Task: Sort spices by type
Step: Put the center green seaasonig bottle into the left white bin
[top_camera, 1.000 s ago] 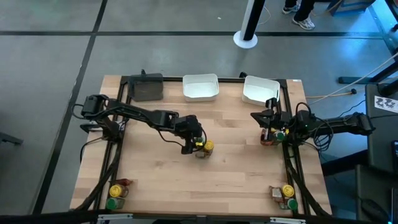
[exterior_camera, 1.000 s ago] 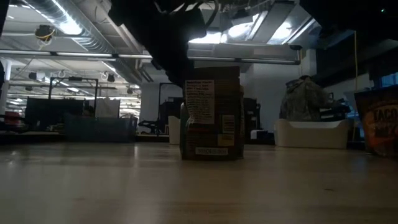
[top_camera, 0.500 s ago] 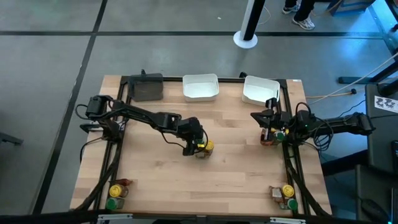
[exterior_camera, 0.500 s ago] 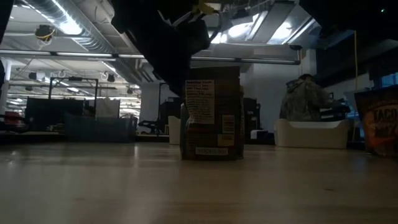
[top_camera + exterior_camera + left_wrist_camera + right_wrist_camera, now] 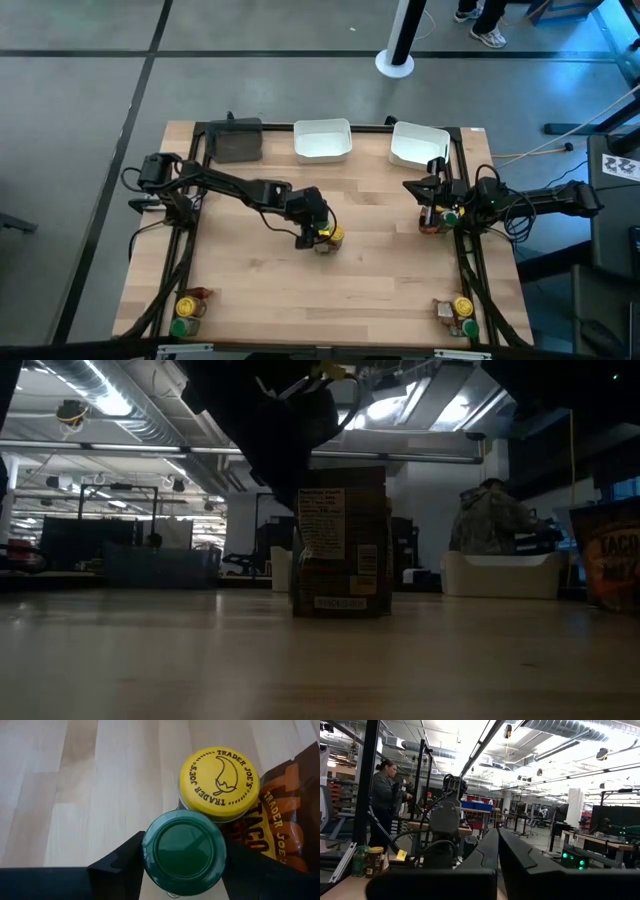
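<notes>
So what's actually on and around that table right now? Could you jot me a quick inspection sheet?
Surface: wooden table.
Job's things: green-lidded jar and yellow-lidded jar mid-table beside a brown taco packet; more jars at both near corners.
Clutter: two white trays and a dark tray along the far edge.
Grippers: left gripper, fingers either side of the green-lidded jar; right gripper shut, at the right edge.
Cables: wiring on both arms.
Surroundings: a person at a bench beyond.
</notes>
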